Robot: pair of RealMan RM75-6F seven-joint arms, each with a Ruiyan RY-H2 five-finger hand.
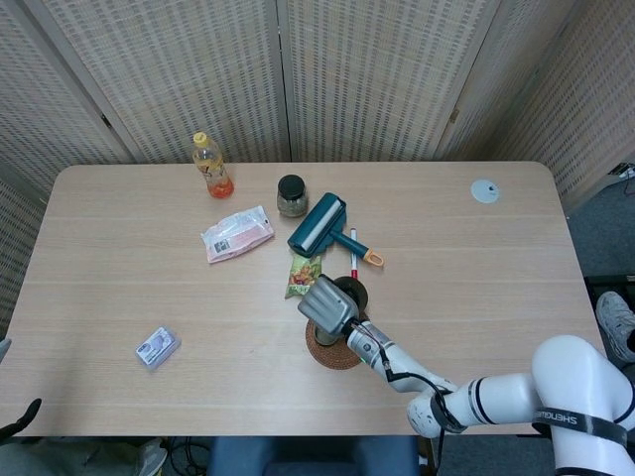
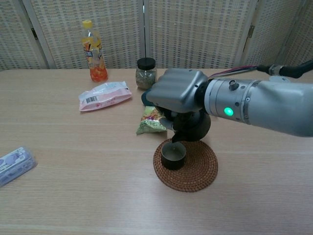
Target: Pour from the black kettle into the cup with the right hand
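Right hand (image 2: 178,93) is gripping the black kettle (image 2: 191,128), tilting its spout over the cup (image 2: 173,154) at frame centre; pouring seemingly beginning, unfinished

The right hand (image 1: 327,302) grips the black kettle (image 1: 349,292), which shows just behind it, over the woven coaster (image 1: 335,349). A green snack packet (image 1: 302,275) lies just beyond the hand, with a teal lint roller (image 1: 319,226) farther behind.
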